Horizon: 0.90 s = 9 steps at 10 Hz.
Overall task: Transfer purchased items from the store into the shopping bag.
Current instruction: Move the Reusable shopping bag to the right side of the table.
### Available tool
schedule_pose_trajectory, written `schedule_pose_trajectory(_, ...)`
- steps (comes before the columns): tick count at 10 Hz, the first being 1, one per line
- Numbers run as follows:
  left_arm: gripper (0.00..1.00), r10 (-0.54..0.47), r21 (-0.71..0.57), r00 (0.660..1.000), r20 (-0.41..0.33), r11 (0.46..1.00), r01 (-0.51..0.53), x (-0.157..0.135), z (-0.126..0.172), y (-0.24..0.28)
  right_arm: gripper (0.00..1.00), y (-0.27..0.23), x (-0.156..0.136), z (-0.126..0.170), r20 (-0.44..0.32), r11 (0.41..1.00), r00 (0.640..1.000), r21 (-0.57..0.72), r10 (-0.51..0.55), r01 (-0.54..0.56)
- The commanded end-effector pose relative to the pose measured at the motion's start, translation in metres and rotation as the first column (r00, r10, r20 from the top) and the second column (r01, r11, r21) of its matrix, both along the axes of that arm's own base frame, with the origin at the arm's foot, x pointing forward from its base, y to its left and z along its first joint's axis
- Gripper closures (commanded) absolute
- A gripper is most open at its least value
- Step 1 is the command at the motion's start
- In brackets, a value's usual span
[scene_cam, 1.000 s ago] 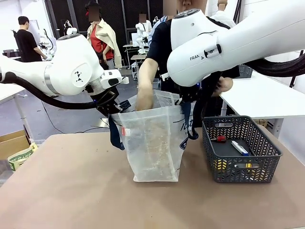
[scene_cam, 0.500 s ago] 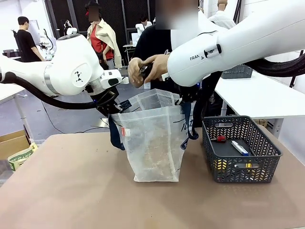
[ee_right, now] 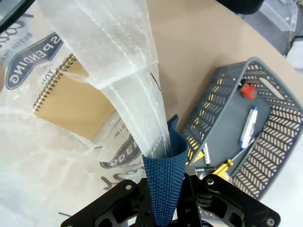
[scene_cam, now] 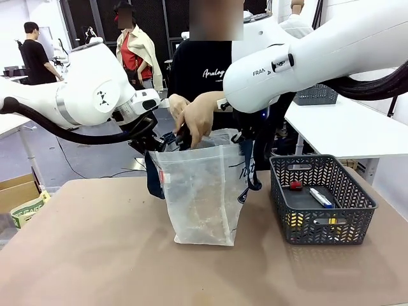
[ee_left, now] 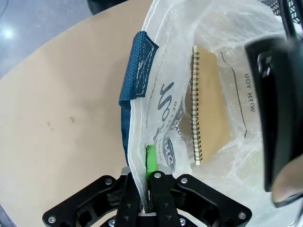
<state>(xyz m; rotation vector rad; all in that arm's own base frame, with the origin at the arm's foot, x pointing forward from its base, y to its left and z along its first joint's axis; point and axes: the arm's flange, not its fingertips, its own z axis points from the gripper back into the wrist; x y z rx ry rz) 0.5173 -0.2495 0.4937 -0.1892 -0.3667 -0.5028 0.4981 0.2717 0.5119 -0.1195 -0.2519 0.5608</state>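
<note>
The translucent white plastic shopping bag [scene_cam: 201,197] with navy lettering stands upright in the middle of the front view on the brown bench [scene_cam: 89,255], its mouth held wide from both sides. The left jaws are closed on the bag's rim at the bottom of the left wrist view, with a green pad [ee_left: 150,161] showing through the plastic; the navy woven strap handle [ee_left: 138,71] hangs just above them. The right jaws are closed on the other navy strap [ee_right: 164,189] and the bag edge at the bottom centre of the right wrist view. A person's hand [scene_cam: 199,118] reaches over the bag's mouth at upper centre of the front view, holding a dark object [ee_left: 279,118] that is too blurred to identify. A brown spiral-bound notebook [ee_left: 210,113] lies inside the bag. The dark grey lattice-mesh plastic basket [scene_cam: 357,217] sits on the bench just right of the bag, apart from it, holding a blue and white pen [scene_cam: 320,197], a small red-tipped item [scene_cam: 295,185] and a yellow-handled tool [ee_right: 222,166]
</note>
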Motion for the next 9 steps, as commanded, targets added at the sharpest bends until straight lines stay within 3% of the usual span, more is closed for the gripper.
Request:
schedule_pose_trajectory(1,1.0,-0.001,-0.025,1.0,0.007,1.0,0.001,-0.0028,-0.0056,0.0098,1.0,-0.0061,0.0018,0.001,0.01,0.999,1.0,0.046,0.027,-0.027)
schedule_pose_trajectory(5,1.0,0.001,-0.032,1.0,0.003,0.999,-0.001,-0.0009,-0.0086,0.0112,1.0,-0.0092,0.0046,0.0027,0.019,0.996,0.999,0.086,0.028,-0.029)
schedule_pose_trajectory(7,1.0,-0.028,0.05,1.0,-0.006,0.998,0.028,0.0,-0.0144,0.004,1.0,-0.008,0.0066,-0.0009,0.025,0.997,0.999,0.075,0.026,-0.028)
schedule_pose_trajectory(9,1.0,0.01,-0.01,1.0,-0.01,1.0,-0.01,0.0007,-0.0057,0.0037,1.0,-0.0024,0.0047,0.0036,0.012,0.999,1.0,0.045,0.006,-0.006)
